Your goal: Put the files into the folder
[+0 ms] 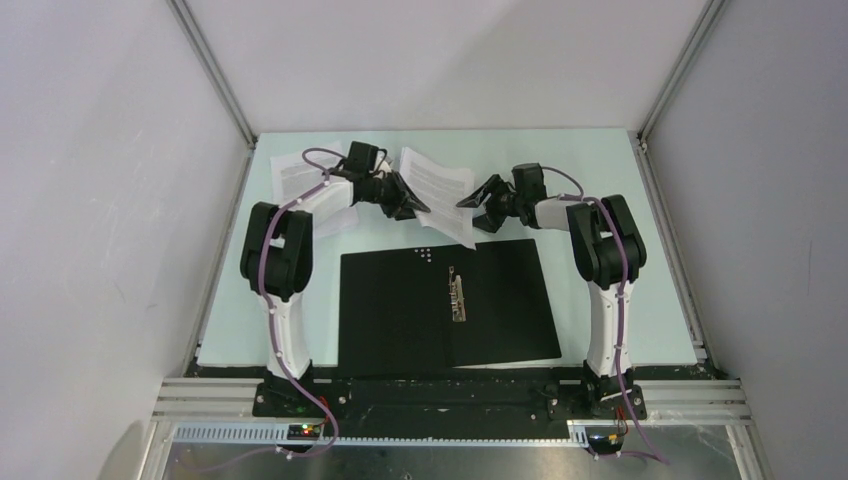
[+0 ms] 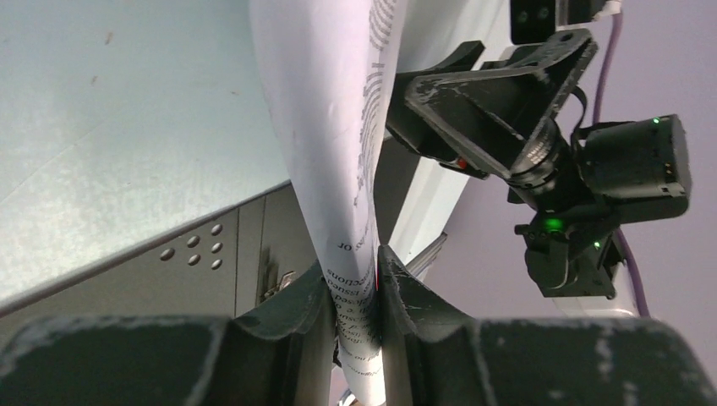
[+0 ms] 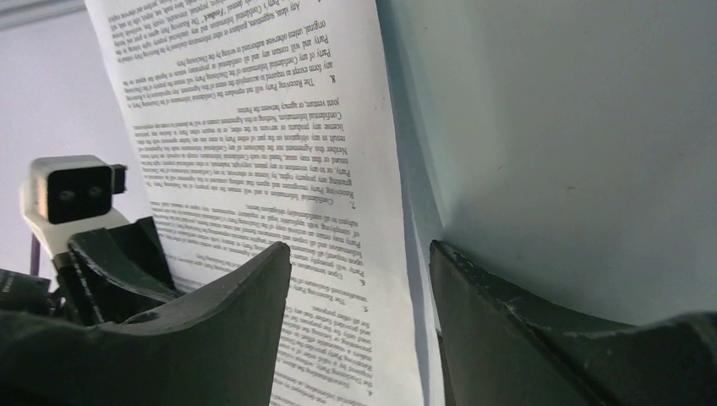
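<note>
Clearly, the left claw [image 1: 408, 203] is closed on one edge of the lifted sheet [image 1: 440, 190]. In its wrist view both fingers [image 2: 292, 317] press the paper between them, so the sheet is raised off the counter [image 1: 600, 180] instead of lying on it. It hangs at about 12 o'clock from the folder [image 1: 400, 310], just over its far edge. The folder lies open with the black inside up and the spine clip [image 1: 458, 293] in the middle, so it is ready to receive paper. The right claw [image 1: 472, 200] is spread wide and holds nothing. It faces the same sheet from the 3 o'clock side, I think in order to take the free edge and stop the page from bending. The second sheet [image 1: 290, 172] lies flat on the counter at roughly 10 o'clock from the folder, partly under the left arm, and is not yet picked up.
</note>
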